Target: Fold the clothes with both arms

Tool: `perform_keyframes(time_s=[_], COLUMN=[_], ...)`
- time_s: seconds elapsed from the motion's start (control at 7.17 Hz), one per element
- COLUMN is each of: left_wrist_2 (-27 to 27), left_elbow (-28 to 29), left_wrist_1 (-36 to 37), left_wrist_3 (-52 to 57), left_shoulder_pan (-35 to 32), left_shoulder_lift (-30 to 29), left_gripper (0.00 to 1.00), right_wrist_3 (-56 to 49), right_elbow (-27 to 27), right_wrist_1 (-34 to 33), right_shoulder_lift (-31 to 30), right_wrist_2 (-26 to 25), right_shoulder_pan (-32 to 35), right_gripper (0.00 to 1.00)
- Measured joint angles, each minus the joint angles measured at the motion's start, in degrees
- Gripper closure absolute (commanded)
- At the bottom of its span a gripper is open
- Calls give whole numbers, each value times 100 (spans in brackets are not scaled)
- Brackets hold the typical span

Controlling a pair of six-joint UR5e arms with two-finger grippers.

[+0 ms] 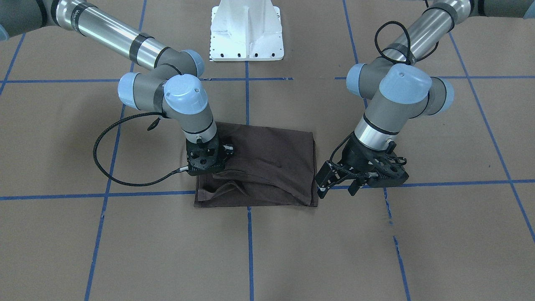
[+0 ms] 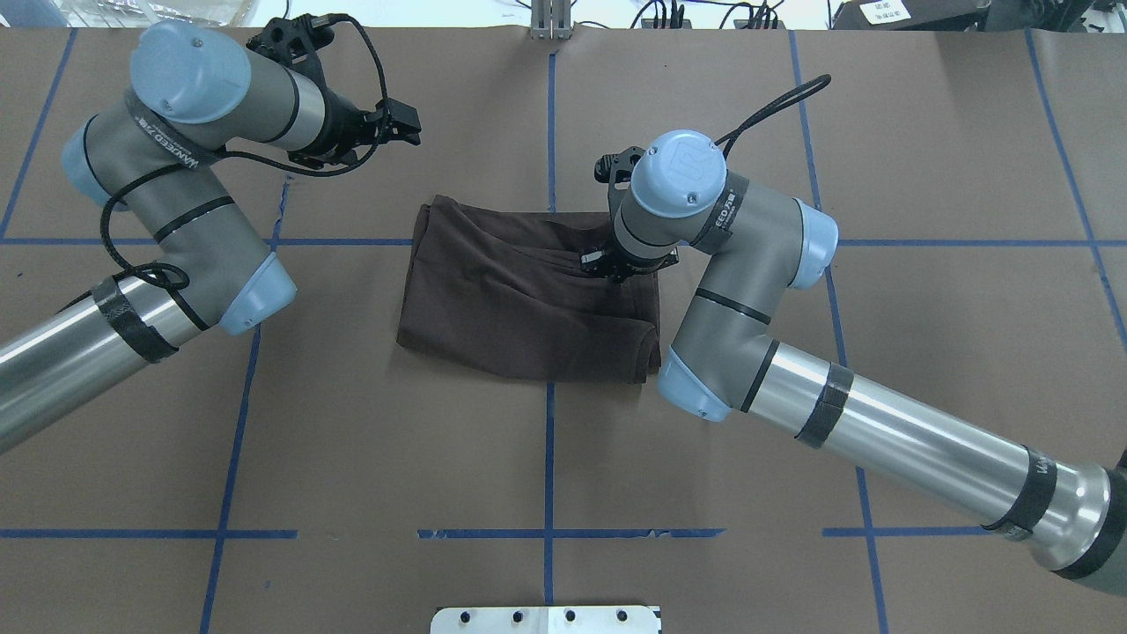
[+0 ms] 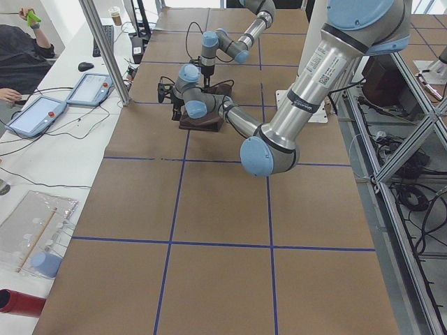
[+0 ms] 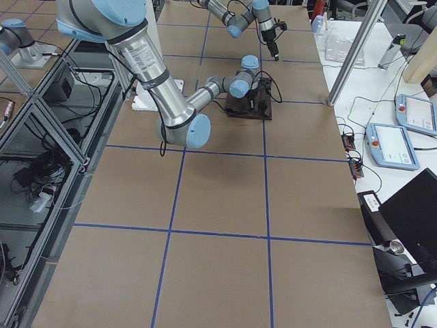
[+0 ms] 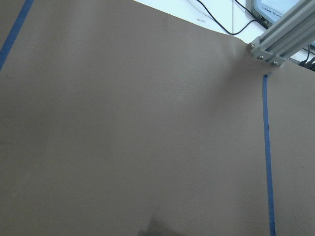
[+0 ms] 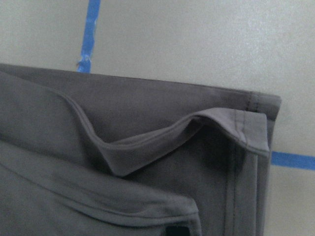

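Observation:
The dark brown T-shirt [image 1: 267,163] lies folded into a rough rectangle in the middle of the table; it also shows in the overhead view [image 2: 511,299]. My right gripper [image 1: 204,168] points straight down onto the shirt's corner on the right arm's side [image 2: 612,264]. Its fingertips are hidden by its own body. The right wrist view shows layered cloth [image 6: 123,123] with a raised fold and a hemmed corner, and no fingers. My left gripper [image 1: 336,191] is open and empty, hanging just off the shirt's opposite edge [image 2: 407,123]. The left wrist view shows mostly bare table paper.
The table is covered in brown paper [image 2: 352,440] with a grid of blue tape lines [image 2: 549,458]. The white base block [image 1: 246,31] stands at the robot's side. Beyond the far edge are an aluminium post [image 3: 105,52], tablets [image 3: 35,115] and an operator.

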Motion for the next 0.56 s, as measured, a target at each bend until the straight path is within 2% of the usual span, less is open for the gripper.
perform_keyframes(time_s=[0.56], left_wrist_2=[-4], left_elbow=[-3], left_wrist_1=[0], left_wrist_3=[-7], left_shoulder_pan=[-13], left_shoulder_lift=[0], left_gripper=[7], right_wrist_3=[-33], right_elbow=[52], right_wrist_1=[15], right_shoulder_lift=[13], right_wrist_2=[87], right_shoulder_pan=[492], right_gripper=[100])
